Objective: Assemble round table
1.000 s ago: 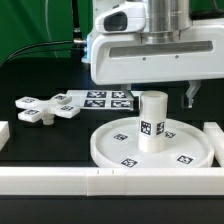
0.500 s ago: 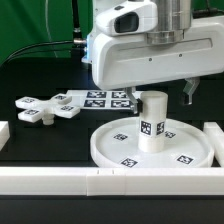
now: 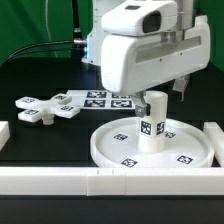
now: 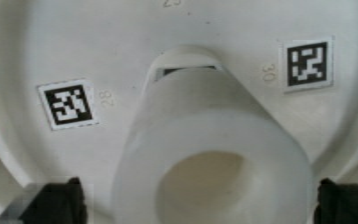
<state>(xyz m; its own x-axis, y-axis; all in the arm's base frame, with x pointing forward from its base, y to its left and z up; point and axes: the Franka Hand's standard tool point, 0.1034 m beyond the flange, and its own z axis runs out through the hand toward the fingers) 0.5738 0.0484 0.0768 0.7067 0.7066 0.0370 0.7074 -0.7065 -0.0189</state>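
Pincer [image 3: 163, 94] hangs spread wide just over the short leg [image 3: 152, 125], which stands upright at the middle of the rimmed round disc [image 3: 100, 150]. The cross-shaped piece [image 3: 42, 108] lies flat toward the exterior view's left, beside the marker board [image 3: 105, 98]. In the wrist view, both fingertips [image 4: 60, 200] flank the leg [image 4: 202, 140] with clear gaps, above the tagged disc [image 4: 123, 40].

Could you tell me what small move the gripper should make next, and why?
Probably close on the leg, perhaps after easing down slightly. The gripper is open, its fingertips either side of the upright leg with gaps showing, and the leg stands at the centre of the round disc. A grip would let it seat the leg; whether it is already fixed cannot be told.
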